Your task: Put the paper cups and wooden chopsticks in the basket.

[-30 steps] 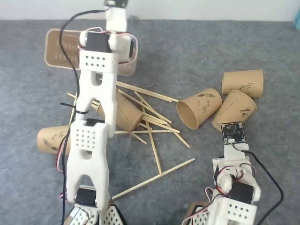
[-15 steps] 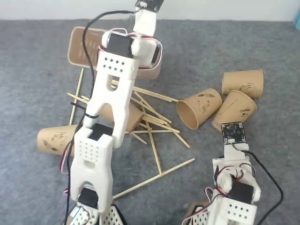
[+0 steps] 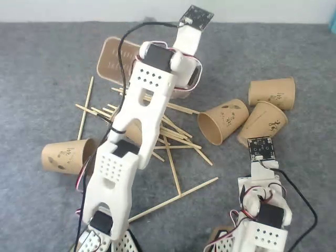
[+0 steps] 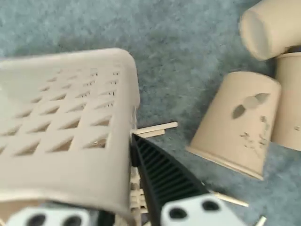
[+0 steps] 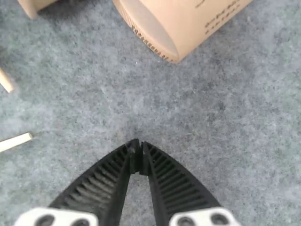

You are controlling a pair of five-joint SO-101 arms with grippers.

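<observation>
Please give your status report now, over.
Left claw shut on basket. Right claw shut, empty. Cups and chopsticks loose on carpet, chopsticks beside basket.

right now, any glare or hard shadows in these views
High view: soft, even light on the carpet, no glare. Left wrist view: the basket has one wall lit, the adjoining one shaded. Right wrist view: a soft shadow under the paper cup, no glare.

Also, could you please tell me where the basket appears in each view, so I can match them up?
High view: basket at the far side, left of centre, partly under the left arm.
Left wrist view: basket close up, lattice wall facing the camera.
Right wrist view: gray carpet and a paper cup.
Shared landmark: wooden chopsticks at the basket's edge.
</observation>
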